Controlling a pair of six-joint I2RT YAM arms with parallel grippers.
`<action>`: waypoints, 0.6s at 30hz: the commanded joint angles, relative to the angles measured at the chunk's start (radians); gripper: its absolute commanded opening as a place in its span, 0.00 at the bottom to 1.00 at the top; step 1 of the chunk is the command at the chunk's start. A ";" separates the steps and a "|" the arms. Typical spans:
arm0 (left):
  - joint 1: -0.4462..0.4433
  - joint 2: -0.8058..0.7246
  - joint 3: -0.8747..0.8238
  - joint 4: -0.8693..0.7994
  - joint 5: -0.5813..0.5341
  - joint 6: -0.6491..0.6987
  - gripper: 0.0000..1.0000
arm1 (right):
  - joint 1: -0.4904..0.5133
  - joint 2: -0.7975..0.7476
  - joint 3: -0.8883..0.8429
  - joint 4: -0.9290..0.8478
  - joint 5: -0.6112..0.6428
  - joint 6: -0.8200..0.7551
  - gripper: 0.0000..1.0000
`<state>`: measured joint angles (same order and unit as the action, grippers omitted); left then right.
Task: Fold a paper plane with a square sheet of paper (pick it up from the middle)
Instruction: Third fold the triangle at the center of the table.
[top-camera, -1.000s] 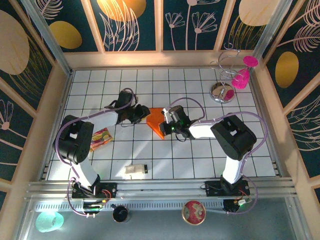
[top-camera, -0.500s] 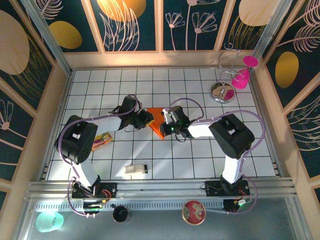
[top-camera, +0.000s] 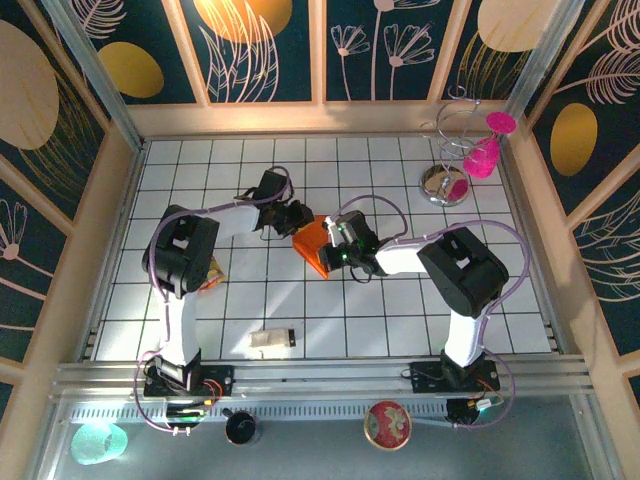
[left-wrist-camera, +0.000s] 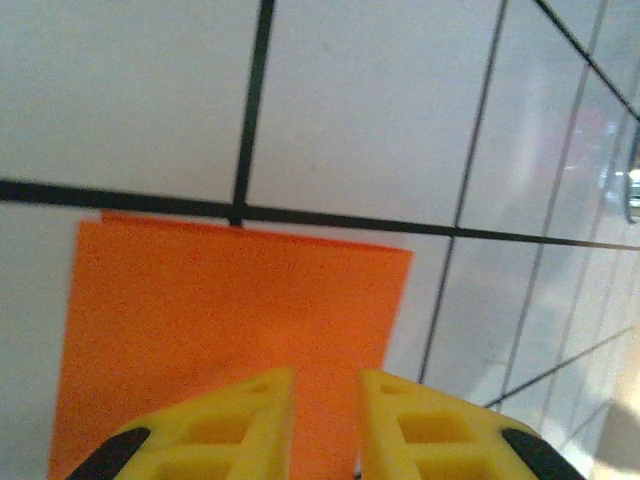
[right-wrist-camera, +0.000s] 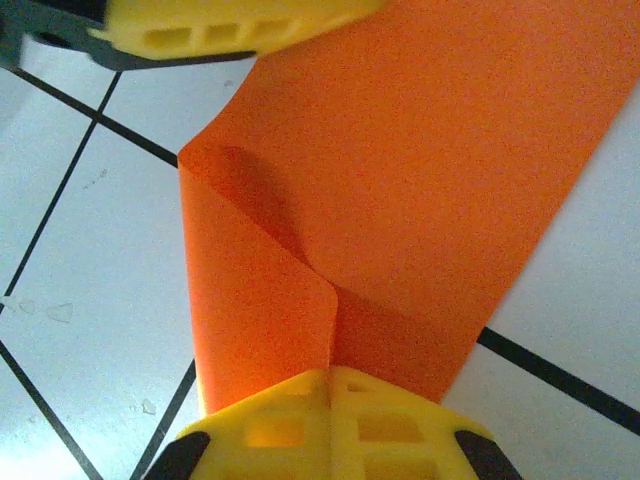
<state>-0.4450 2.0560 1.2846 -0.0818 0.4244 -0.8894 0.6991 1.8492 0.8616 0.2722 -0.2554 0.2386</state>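
**A:** Where is the square sheet of paper (right-wrist-camera: 420, 160)?

**B:** On the white tiled table (left-wrist-camera: 380, 100), about the middle, between the two arms. Most of it lies flat. The side by the right arm is lifted and curls over in a soft fold.

**A:** What holds that fold?

**B:** The right end effector (right-wrist-camera: 330, 385). Its yellow fingers are pressed together with the orange paper pinched between them.

**A:** And the left end effector (left-wrist-camera: 325, 390)?

**B:** It hangs low over the opposite side of the sheet. Its fingers are parted by a narrow gap, with orange showing through. I cannot tell whether the tips touch the paper.

**A:** Anything else on the table?

**B:** A small beige block (top-camera: 272, 340) near the front edge, well apart from the sheet, and a wire stand (top-camera: 447, 165) with pink pieces in the far right corner
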 joint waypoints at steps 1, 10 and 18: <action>0.002 0.048 0.064 -0.117 -0.031 0.076 0.22 | -0.009 0.017 0.029 -0.017 0.001 0.000 0.00; 0.002 0.090 0.072 -0.176 -0.038 0.128 0.21 | -0.012 0.013 0.036 -0.007 0.021 0.004 0.00; 0.002 0.093 0.073 -0.180 -0.032 0.138 0.20 | -0.012 0.016 0.034 -0.006 0.047 0.004 0.00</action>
<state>-0.4446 2.1105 1.3540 -0.1810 0.4026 -0.7765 0.6964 1.8507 0.8707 0.2718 -0.2352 0.2390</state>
